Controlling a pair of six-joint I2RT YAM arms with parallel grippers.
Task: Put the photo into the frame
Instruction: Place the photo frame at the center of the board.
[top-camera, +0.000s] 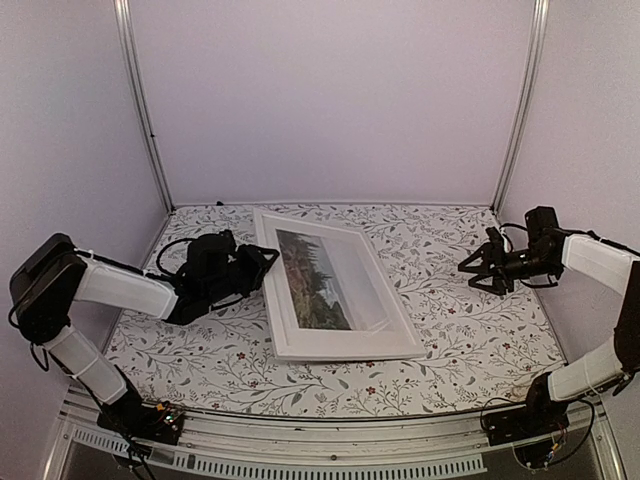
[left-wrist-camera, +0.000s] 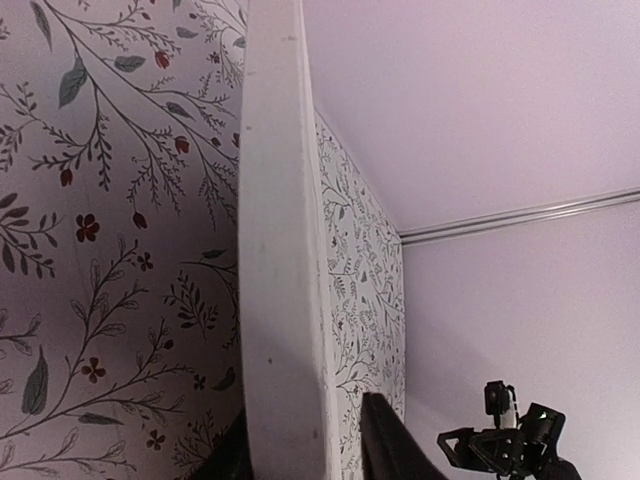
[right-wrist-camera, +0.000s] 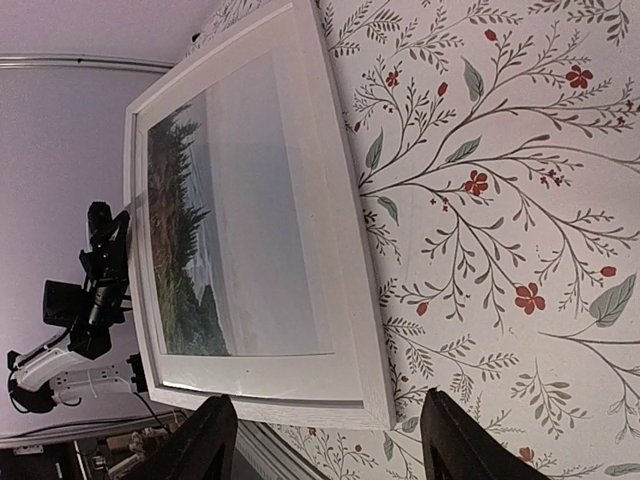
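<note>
Arm L (top-camera: 125, 290) raised, L claw (top-camera: 268, 260) astride frame (top-camera: 340, 348) edge (grip unclear), R claw (top-camera: 480, 265) aloft, wide.

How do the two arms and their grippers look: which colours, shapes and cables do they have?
The left arm and the right arm have white, rounded link covers between black joints. The left gripper and the right gripper are black, each with two fingers. Thin black cables loop near the wrists. Each arm stands on a dark base with small wires.

top: high, rear | wrists: low; facing frame (top-camera: 340, 347) from opposite sides
</note>
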